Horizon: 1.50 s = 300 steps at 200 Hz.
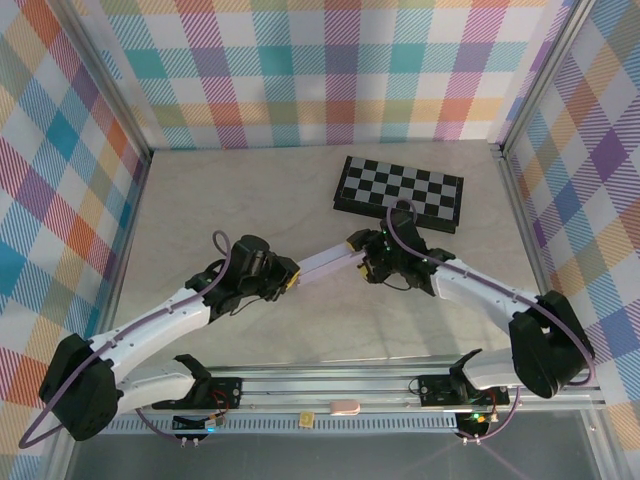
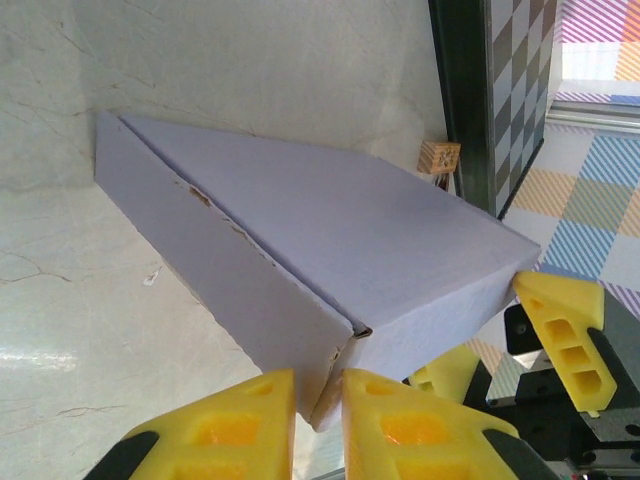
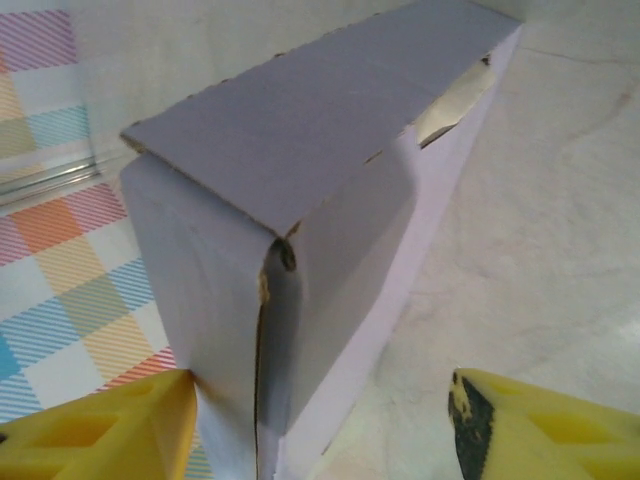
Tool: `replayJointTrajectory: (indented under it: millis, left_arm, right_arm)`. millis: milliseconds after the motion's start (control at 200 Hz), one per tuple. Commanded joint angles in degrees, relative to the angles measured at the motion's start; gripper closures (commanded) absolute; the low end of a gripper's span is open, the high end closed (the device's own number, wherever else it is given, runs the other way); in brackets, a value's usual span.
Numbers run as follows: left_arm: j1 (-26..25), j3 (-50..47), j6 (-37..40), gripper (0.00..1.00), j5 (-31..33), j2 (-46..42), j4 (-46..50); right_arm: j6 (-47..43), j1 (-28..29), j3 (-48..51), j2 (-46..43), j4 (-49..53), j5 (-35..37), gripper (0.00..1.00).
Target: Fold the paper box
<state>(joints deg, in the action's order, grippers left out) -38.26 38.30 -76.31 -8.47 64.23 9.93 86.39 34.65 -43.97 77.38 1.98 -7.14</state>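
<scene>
Top external view gives the room first: plaid walls (image 1: 320,70) close three sides of a pale, marble-like tabletop (image 1: 240,200). From the near edge the left arm (image 1: 150,325) and the right arm (image 1: 490,295) reach toward the middle of the tabletop and meet there. A black-and-grey checkerboard (image 1: 400,193) lies nearer to the far edge, right of the middle, apart from the work.

The paper box (image 1: 328,262) is at the middle of the tabletop, between the two claws. Its long axis goes from the left claw (image 1: 292,278) toward the far right corner, to the right claw (image 1: 362,262). So each arm has one short end, and neither is nearer. The box is folded to a flat closed shape and seems to stand on a long narrow side. Whether it rests on the tabletop or hangs a little above it, I cannot tell.

In the left wrist view the left claw is almost closed and pinches the thin wall at the box corner. In the right wrist view the right claw is wide open around the other end: one finger (image 3: 100,430) touches the lower corner, the other stands apart. I judge that the next move must press this end, because the end flap (image 3: 265,300) gapes a little, and a second gap (image 3: 450,100) shows along the top edge.
</scene>
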Motion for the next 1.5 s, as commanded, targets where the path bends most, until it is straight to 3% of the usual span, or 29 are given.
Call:
replayJointTrajectory:
  millis: [0, 175, 415, 720, 810, 1030, 1140, 1245, 1345, 1415, 1495]
  left_arm:
    - [-1.02, -1.94, 0.97, 0.83, 0.3, 3.08, 8.1]
    - [-1.29, -1.55, 0.96, 0.83, 0.52, 3.01, 8.74]
    - [-1.38, -0.62, 1.07, 0.83, 0.49, 3.83, 8.52]
    - [-1.82, -0.25, 1.16, 0.83, 0.12, 4.83, 8.04]
    - [-1.84, 0.21, 1.69, 0.76, 0.19, 3.98, 9.18]
    - [-1.75, 2.2, 2.9, 0.49, 2.74, -1.15, 16.63]
    - [-0.83, 2.35, 3.38, 0.47, 3.45, -2.99, 18.62]
    - [0.96, 2.53, 3.5, 0.47, 3.63, -3.81, 17.71]
    - [3.14, 3.72, 4.6, 0.46, 3.12, -2.98, 16.12]
    - [4.78, 5.0, 6.17, 0.47, 1.89, -1.48, 15.16]
    - [7.46, 6.53, 8.29, 0.47, 0.26, -0.36, 13.93]
  right_arm:
    - [1.11, 0.05, 2.87, 0.43, -6.14, 0.46, 0.4]
    - [0.14, -0.12, 3.81, -0.71, -9.59, 1.34, 0.31]
    - [-1.32, -0.16, 1.16, -3.94, -4.62, 2.21, 0.25]
    - [-0.98, -0.94, 0.2, 6.43, -13.03, 0.04, 0.28]
    - [-1.41, -1.25, 0.55, 7.94, -13.64, -0.25, 0.29]
    - [0.63, -1.69, 8.31, 11.55, -18.33, -2.7, 0.29]
    - [1.0, -1.95, 7.34, 10.59, -11.0, -3.4, 0.29]
    - [-1.12, -2.32, 1.19, 7.95, 10.31, -2.99, 0.27]
    - [-7.67, -2.62, -6.18, 3.27, 26.79, 2.93, 0.26]
    - [-12.73, -3.27, -9.52, -0.36, 30.84, 6.77, 0.26]
    - [-19.35, -6.62, -11.64, -2.02, 31.38, 5.88, 0.29]
